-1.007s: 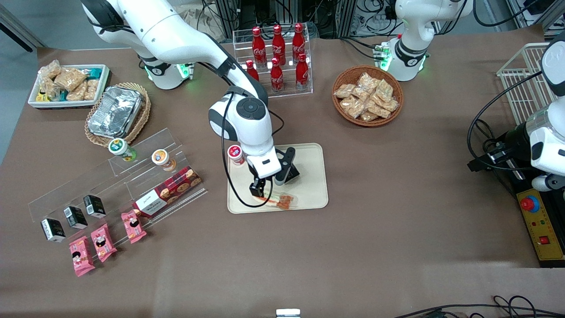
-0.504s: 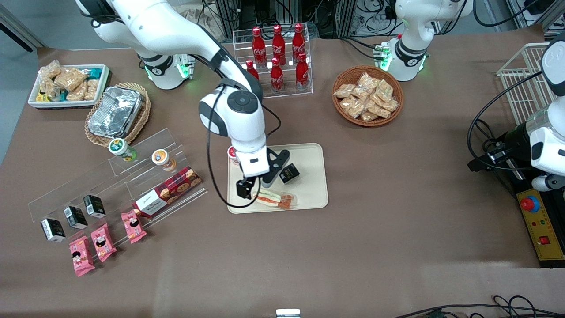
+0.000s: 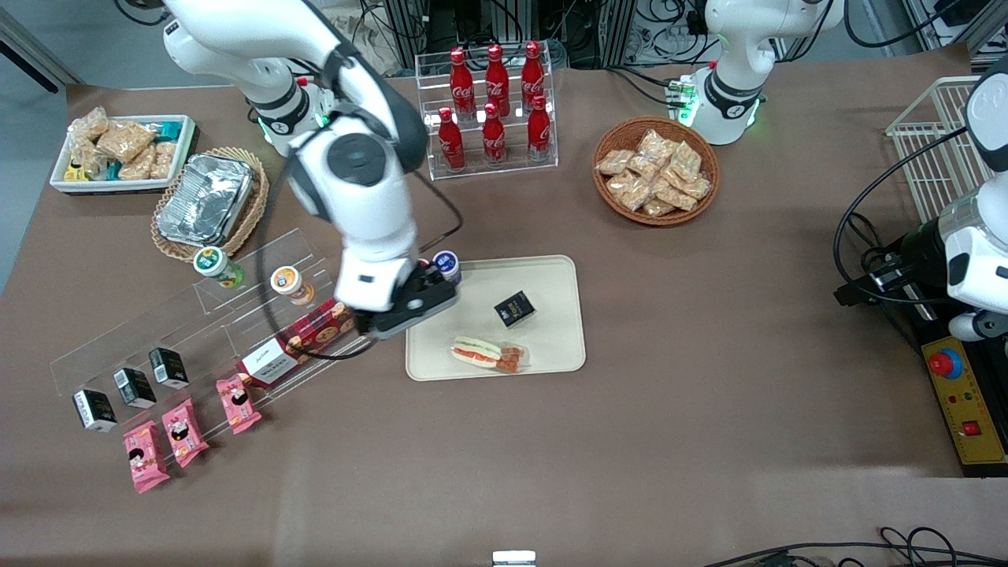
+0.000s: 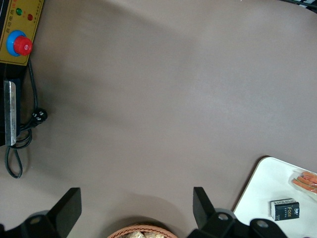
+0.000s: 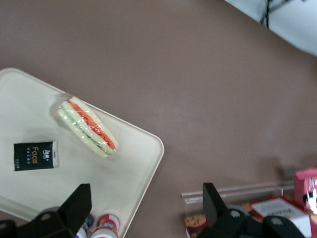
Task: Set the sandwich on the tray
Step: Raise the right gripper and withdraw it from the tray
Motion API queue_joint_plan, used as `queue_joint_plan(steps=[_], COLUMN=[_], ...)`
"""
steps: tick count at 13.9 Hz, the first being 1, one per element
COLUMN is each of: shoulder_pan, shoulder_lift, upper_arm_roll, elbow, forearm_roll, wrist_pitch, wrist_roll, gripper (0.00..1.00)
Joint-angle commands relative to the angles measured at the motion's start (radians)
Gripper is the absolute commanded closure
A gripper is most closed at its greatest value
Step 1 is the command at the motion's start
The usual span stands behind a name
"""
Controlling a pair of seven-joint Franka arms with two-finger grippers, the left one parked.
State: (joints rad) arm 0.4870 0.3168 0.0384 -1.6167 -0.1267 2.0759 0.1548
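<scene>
The sandwich point(image 3: 487, 353), a clear-wrapped wedge with red and green filling, lies flat on the cream tray point(image 3: 555, 346), at the tray's edge nearer the front camera. It also shows in the right wrist view point(image 5: 86, 127), lying on the tray point(image 5: 133, 158). My right gripper point(image 3: 405, 309) is open and empty. It hovers above the tray's rim on the working arm's side, well apart from the sandwich. In the right wrist view the gripper point(image 5: 146, 194) holds nothing between its fingers. The left wrist view shows the tray's corner point(image 4: 262, 188) and the sandwich's tip point(image 4: 304, 181).
A small black box point(image 3: 514, 308) lies on the tray. Small cups point(image 3: 446, 264) stand at its corner beside the gripper. A red cookie box point(image 3: 303, 340) lies on the acrylic shelf point(image 3: 197, 315) under the arm. Cola bottles point(image 3: 492, 110) and a snack basket point(image 3: 655, 169) stand farther back.
My gripper has let go of the sandwich, risen and swung toward the working arm's end of the table. The sandwich stays on the tray.
</scene>
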Motion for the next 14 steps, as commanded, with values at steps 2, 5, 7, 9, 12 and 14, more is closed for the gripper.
queue_joint_plan(steps=[2, 5, 7, 9, 12, 14], shoulder_pan=[-0.154, -0.264, -0.33, -0.373, -0.462, -0.482], shoulder_lift=[-0.093, -0.125, -0.149, -0.168, -0.179, -0.18], upper_arm_roll=[0.008, 0.006, 0.006, 0.0, -0.02, -0.063], elbow=[0.006, 0.037, 0.041, 0.043, 0.043, 0.043], forearm_roll=[0.116, 0.122, 0.124, 0.124, 0.194, 0.219], wrist_pitch=[-0.141, -0.244, -0.289, -0.318, -0.336, -0.338], wrist_roll=[0.075, 0.078, 0.072, 0.052, -0.076, -0.152], gripper=[0.0, 0.0, 0.0, 0.0, 0.0, 0.0])
